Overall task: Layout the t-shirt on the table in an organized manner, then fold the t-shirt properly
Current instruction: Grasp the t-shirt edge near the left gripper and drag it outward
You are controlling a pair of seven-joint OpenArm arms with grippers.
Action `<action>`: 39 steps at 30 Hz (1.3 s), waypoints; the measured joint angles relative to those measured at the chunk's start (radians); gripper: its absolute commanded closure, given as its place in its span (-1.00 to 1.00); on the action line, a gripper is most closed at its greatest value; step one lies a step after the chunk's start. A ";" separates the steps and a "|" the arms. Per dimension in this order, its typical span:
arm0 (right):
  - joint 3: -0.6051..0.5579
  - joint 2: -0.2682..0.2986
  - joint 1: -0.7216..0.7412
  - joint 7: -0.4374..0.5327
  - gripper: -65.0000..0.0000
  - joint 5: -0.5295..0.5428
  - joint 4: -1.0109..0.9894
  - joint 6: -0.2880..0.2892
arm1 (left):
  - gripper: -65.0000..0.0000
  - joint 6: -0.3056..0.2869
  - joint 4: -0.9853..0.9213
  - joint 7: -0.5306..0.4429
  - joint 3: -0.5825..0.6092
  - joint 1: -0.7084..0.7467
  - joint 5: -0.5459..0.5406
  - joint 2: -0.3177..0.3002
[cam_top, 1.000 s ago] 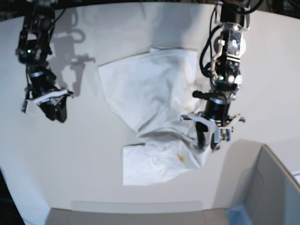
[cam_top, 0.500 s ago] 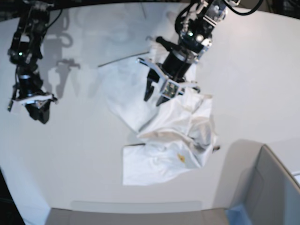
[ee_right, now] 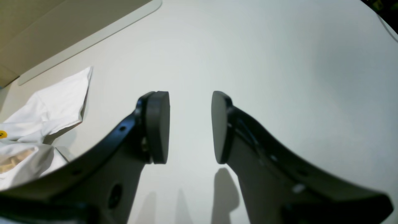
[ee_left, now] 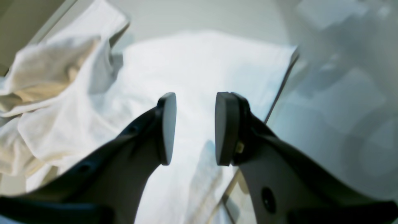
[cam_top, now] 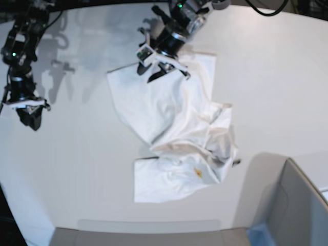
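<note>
T-shirt (cam_top: 174, 133) lying mid-table (cam_top: 87, 169), crumpled and half doubled over: smooth upper panel, bunched folds at the right, squarer flap nearest the camera. Print mostly hidden in the folds, only a small orange-yellow speck showing. Black bit at the right edge too small to make out. Left gripper (cam_top: 158, 66) hanging over the shirt's upper edge, jaws apart, nothing between the pads (ee_left: 166, 127); blurred cloth beneath in the wrist view, not touching it. Right gripper (cam_top: 28, 110) well apart over bare table, jaws spread and empty. Grey box (cam_top: 302, 210) cut off at the lower right corner.
</note>
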 measured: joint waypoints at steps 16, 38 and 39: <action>-0.004 0.000 -0.019 -0.002 0.29 -0.001 0.000 -0.001 | 0.32 0.000 0.005 0.165 0.072 -0.018 0.069 -0.018; -0.031 -0.007 -0.019 0.004 0.29 -0.002 0.000 0.000 | 0.89 0.027 -0.164 0.302 0.195 -0.142 0.082 0.011; -0.040 -0.009 -0.019 0.001 0.29 0.000 0.000 0.000 | 0.96 0.034 -0.179 0.301 0.195 -0.145 0.093 0.014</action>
